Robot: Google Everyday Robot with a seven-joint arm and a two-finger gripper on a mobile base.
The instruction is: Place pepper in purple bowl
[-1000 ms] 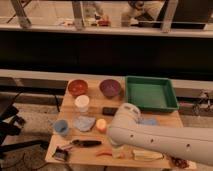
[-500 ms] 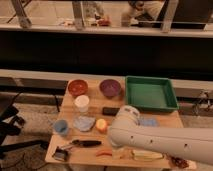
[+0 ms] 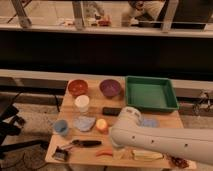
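The pepper [image 3: 104, 153] is a slim red-orange piece lying flat near the table's front edge. The purple bowl [image 3: 110, 88] stands empty at the back middle of the table, to the right of a red-orange bowl [image 3: 78, 87]. My thick white arm [image 3: 150, 140] reaches in from the lower right, and its rounded end hangs over the front of the table just right of the pepper. My gripper is hidden behind or below this arm, so nothing of it shows.
A green tray [image 3: 151, 93] sits back right. A white cup [image 3: 82, 103], a black block [image 3: 111, 111], a blue cup [image 3: 61, 127], a grey-blue cloth [image 3: 85, 123], an orange fruit [image 3: 102, 125], a black-handled tool [image 3: 85, 143] and a pale yellow long item [image 3: 147, 155] lie around.
The white arm has barely shifted. Nothing on the table has visibly moved.
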